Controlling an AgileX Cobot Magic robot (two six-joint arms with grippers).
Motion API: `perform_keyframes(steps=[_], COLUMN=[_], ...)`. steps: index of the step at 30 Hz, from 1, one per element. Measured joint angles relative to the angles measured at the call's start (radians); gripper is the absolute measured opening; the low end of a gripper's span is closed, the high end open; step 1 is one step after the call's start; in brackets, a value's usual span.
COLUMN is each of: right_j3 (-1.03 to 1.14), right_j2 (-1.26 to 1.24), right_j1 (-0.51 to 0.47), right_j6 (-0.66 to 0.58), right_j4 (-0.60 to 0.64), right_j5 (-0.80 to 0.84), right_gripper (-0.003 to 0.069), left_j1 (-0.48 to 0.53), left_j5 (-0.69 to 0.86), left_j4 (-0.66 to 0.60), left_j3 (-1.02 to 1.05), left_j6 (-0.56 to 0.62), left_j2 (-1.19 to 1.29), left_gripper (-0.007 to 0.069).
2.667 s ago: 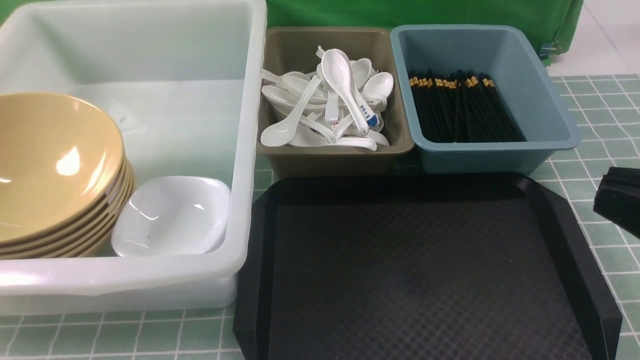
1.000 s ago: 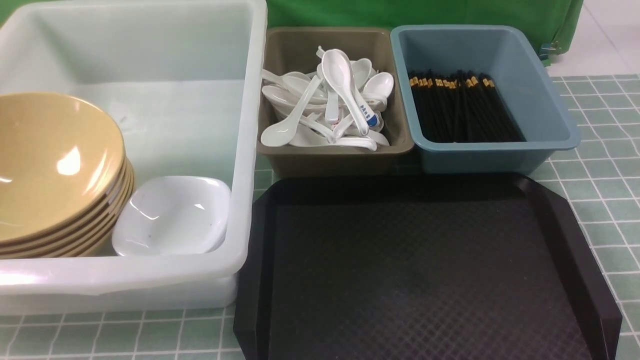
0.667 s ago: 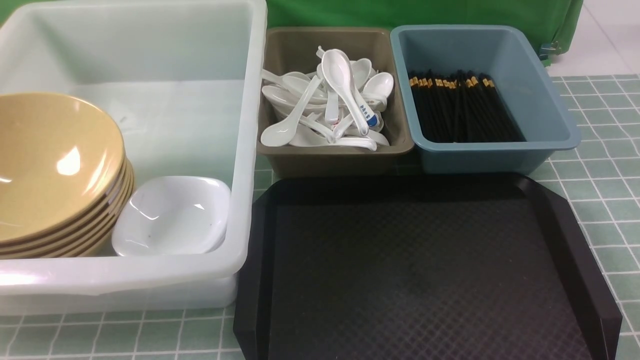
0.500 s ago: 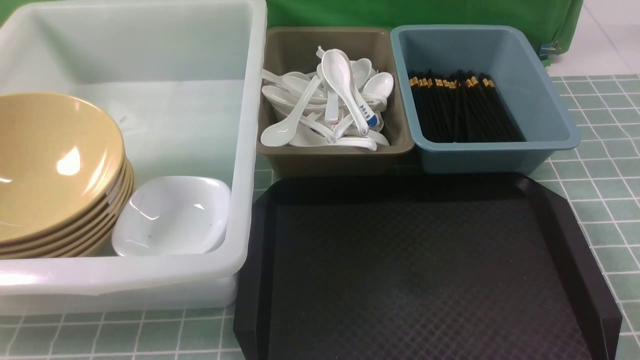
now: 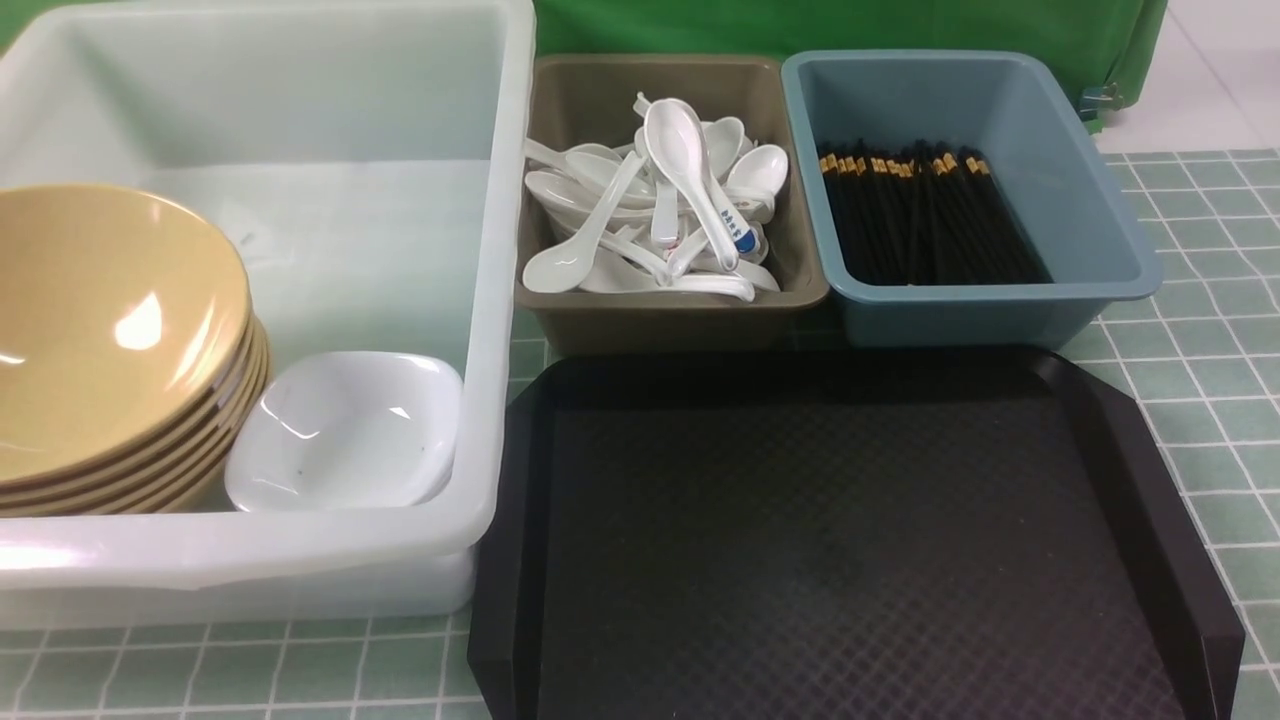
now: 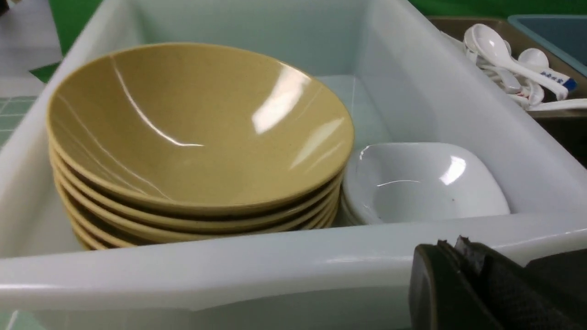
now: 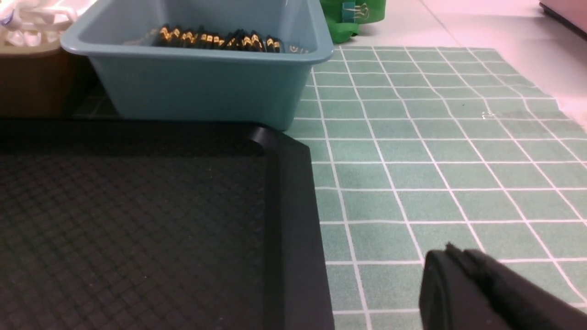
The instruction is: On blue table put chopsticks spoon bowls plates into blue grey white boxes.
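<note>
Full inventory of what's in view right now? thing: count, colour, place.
bowls: stack, about six, mustard-tan, in white tub
plates: small stack, white, in white tub beside the bowls
white tub: one, translucent white, left on the table
spoons: pile, white, in grey-brown box
grey-brown box: one, middle back
chopsticks: bundle, black with gold bands, in blue box
blue box: one, right back
tray: one, black, bare, front
table: green-blue grid
left tool: shut, before white tub
right tool: shut, over table right of tray
</note>
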Motion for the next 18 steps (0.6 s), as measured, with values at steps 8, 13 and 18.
perform_keyframes(steps=[8, 13, 18], right_j3=[0.000, 0.000, 0.000], right_j2=[0.000, 0.000, 0.000], right_j1=[0.000, 0.000, 0.000], right_j6=[0.000, 0.000, 0.000], right_j4=[-0.001, -0.001, -0.001], right_j5=[0.001, 0.001, 0.001], right_gripper=[0.0048, 0.0048, 0.0048], left_j1=[0.266, 0.369, 0.329], left_j5=[-0.611, -0.634, -0.513], left_j4=[-0.201, -0.221, -0.201], left_j3=[0.302, 0.414, 0.419], left_j6=[0.123, 0.109, 0.111], left_j2=[0.000, 0.001, 0.001], left_gripper=[0.0005, 0.0005, 0.0005])
